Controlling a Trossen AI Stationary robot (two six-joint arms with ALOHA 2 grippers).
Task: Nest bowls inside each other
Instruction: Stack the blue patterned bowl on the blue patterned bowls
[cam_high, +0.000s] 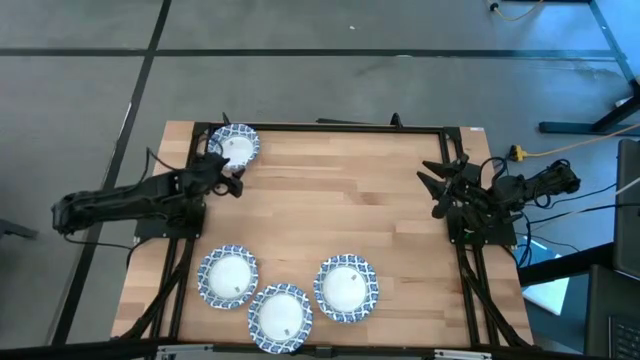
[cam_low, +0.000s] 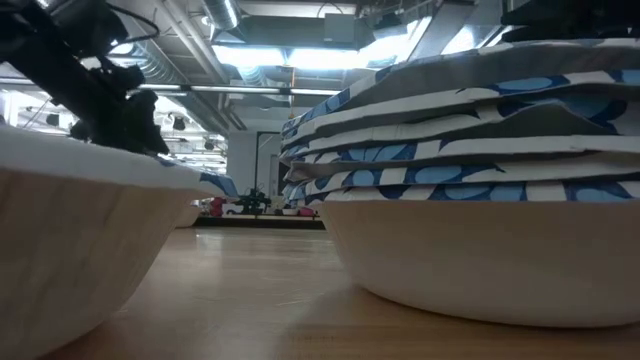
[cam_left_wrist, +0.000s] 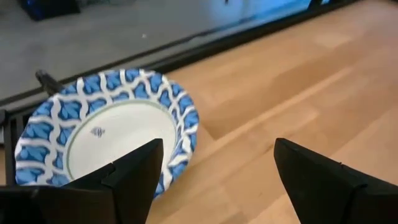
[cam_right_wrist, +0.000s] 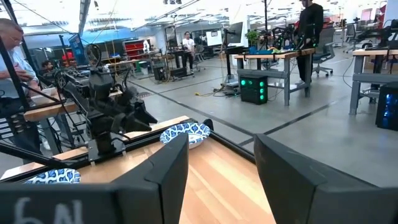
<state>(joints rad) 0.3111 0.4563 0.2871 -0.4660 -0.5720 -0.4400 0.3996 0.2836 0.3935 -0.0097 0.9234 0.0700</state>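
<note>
Blue-and-white patterned bowls sit at four places in the high view. One bowl (cam_high: 237, 146) is at the table's far left corner, and three more (cam_high: 229, 277) (cam_high: 281, 316) (cam_high: 347, 288) group by the near edge. The low view shows a stack of several nested bowls (cam_low: 470, 170) close up, with another bowl (cam_low: 70, 230) beside it. My left gripper (cam_high: 236, 180) (cam_left_wrist: 217, 149) is open just on the near side of the corner bowl (cam_left_wrist: 106, 127); one finger stands before its rim, and I cannot tell whether it touches. My right gripper (cam_high: 432, 192) (cam_right_wrist: 221, 140) waits open at the right edge.
The wooden table top (cam_high: 340, 210) lies bare between the corner bowl and the near group. A black frame rail (cam_high: 330, 127) runs along the far edge. Beyond the table the right wrist view shows workbenches and people (cam_right_wrist: 9, 43) in the room.
</note>
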